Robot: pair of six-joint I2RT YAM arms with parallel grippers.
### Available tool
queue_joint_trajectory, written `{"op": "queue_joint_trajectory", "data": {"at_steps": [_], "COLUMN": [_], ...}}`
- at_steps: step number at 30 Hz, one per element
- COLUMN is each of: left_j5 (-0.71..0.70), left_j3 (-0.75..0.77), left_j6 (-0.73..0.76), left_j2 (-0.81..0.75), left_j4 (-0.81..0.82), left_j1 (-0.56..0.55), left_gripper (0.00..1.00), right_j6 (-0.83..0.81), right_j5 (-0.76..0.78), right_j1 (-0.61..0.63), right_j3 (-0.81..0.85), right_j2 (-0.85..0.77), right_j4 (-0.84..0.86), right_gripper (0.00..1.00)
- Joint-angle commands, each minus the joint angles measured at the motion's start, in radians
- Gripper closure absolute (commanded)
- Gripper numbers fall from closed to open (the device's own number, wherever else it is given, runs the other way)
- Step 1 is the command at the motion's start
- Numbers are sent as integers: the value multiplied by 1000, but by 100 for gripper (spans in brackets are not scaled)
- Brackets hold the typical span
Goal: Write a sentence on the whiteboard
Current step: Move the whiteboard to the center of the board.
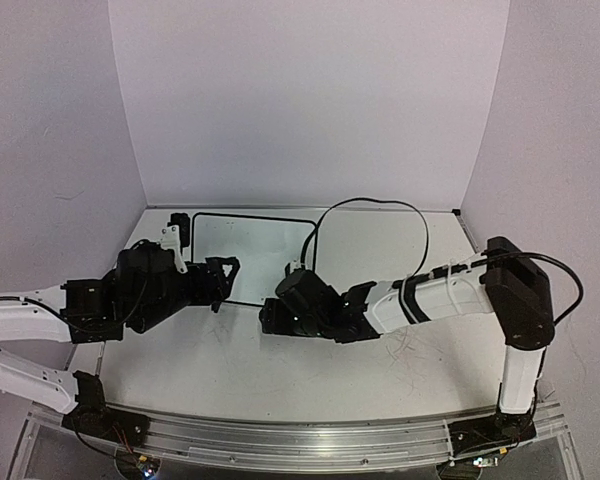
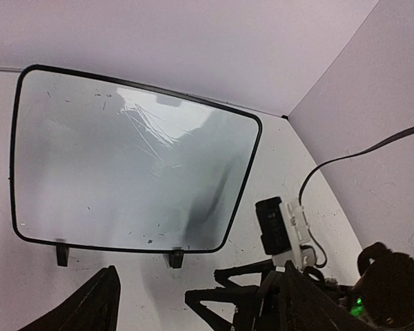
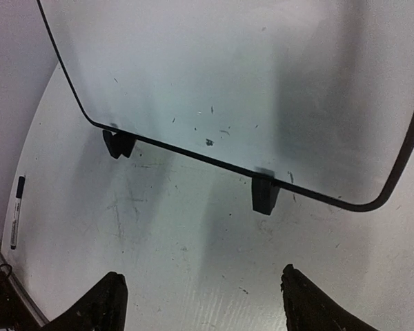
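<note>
The whiteboard (image 1: 252, 255) stands upright at the back of the table, a glossy white board with a thin black frame. In the left wrist view the whiteboard (image 2: 124, 165) is bare except for small specks and scratches. No blue sentence shows on it. The right wrist view shows its bottom edge (image 3: 262, 76) and two black feet. My left gripper (image 1: 225, 272) is open and empty at the board's left edge, fingers wide apart (image 2: 201, 289). My right gripper (image 1: 270, 315) is open and empty just in front of the board's bottom edge (image 3: 200, 276).
A black-and-white marker (image 3: 16, 212) lies on the table far to the left, near the edge. The right gripper's fingers (image 2: 224, 298) and wrist camera (image 2: 281, 224) reach into the left wrist view. A black cable (image 1: 375, 205) loops over the table behind the right arm.
</note>
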Motion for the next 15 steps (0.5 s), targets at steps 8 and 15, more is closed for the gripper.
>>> {"op": "queue_joint_trajectory", "data": {"at_steps": [8, 15], "left_j5": [-65, -43], "left_j3": [-3, -9], "left_j6": [176, 206], "left_j2": [-166, -258], "left_j4": [-43, -62], "left_j1": [1, 2], "left_gripper": [17, 14], "right_j6": [173, 166], "right_j5": [182, 236], "right_j1": [7, 7], "right_j3": [191, 279], "right_j2": [222, 311], "right_j4": [-103, -142], "right_gripper": [38, 53]}}
